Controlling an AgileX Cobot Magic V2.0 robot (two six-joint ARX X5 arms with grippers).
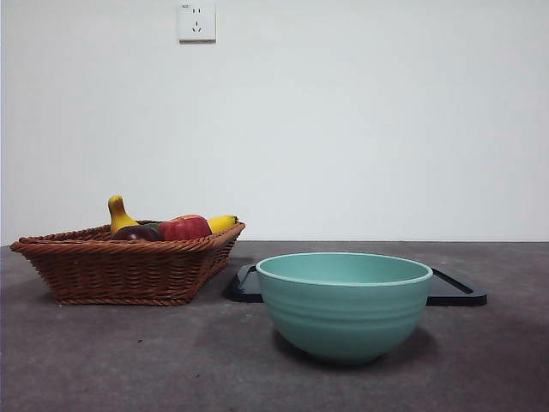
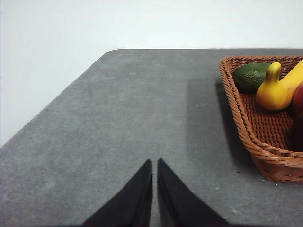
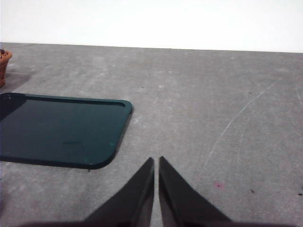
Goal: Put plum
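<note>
The plum [image 1: 137, 233] is dark maroon and lies in the wicker basket [image 1: 120, 270] at the left of the front view, only its top showing over the rim. Beside it lie a red apple [image 1: 184, 227] and a yellow banana [image 1: 118, 215]. My left gripper [image 2: 155, 162] is shut and holds nothing, hovering over bare table some way from the basket [image 2: 246, 127]. My right gripper [image 3: 156, 160] is also shut and holds nothing, over the table near a corner of the dark tray [image 3: 61, 127]. Neither gripper shows in the front view.
A teal bowl [image 1: 343, 305] stands at the front centre, with the dark flat tray [image 1: 459, 290] behind it. A green avocado [image 2: 251, 76] lies in the basket's far corner next to the banana [image 2: 277, 90]. The table's edge [image 2: 57, 99] runs well to the left of the left gripper.
</note>
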